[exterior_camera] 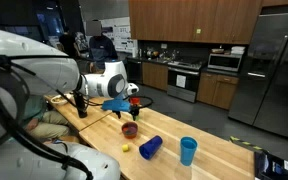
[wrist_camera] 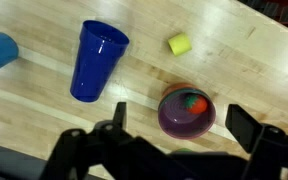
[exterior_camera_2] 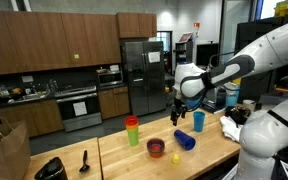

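Purple bowl [wrist_camera: 176, 126] sits on a wooden countertop [wrist_camera: 244, 50] in a kitchen, beneath the end effector [exterior_camera: 131, 104], spread apart.

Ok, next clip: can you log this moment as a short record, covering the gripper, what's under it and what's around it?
gripper: open, holding nothing, hanging above the bowl without touching it
bowl: purple, upright on the counter, something red and green inside
dark blue cup: lying on its side beside the bowl
yellow piece: small, on the counter near the bowl, apart from it
light blue cup: upright, beyond the dark blue cup
stacked cups: upright, on the bowl's other side
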### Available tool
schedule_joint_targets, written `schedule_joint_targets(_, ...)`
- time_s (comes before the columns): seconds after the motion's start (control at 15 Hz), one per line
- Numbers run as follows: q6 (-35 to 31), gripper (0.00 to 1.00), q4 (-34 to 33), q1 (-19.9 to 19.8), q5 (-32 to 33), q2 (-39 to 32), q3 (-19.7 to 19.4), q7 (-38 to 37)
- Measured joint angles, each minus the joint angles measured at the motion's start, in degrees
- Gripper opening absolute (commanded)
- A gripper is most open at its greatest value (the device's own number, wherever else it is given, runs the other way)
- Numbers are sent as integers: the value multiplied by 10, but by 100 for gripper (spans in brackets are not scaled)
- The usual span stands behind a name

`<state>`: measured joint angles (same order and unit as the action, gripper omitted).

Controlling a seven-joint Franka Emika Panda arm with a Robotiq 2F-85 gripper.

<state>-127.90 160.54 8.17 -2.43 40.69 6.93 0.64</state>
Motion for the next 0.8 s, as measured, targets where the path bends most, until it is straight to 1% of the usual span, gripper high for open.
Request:
schedule_joint_targets(0.27,-1,100,-1,-1,0,-1,-1,-3)
schedule_joint_targets(0.33,-8,100,-3,-3,0,0,-1,-14)
schedule_joint_targets(0.6,-61,100,-8,-13,-1,0,4,-80)
schedule_joint_targets(0.8,-104,100,-9,-18,-4,0,18,-135)
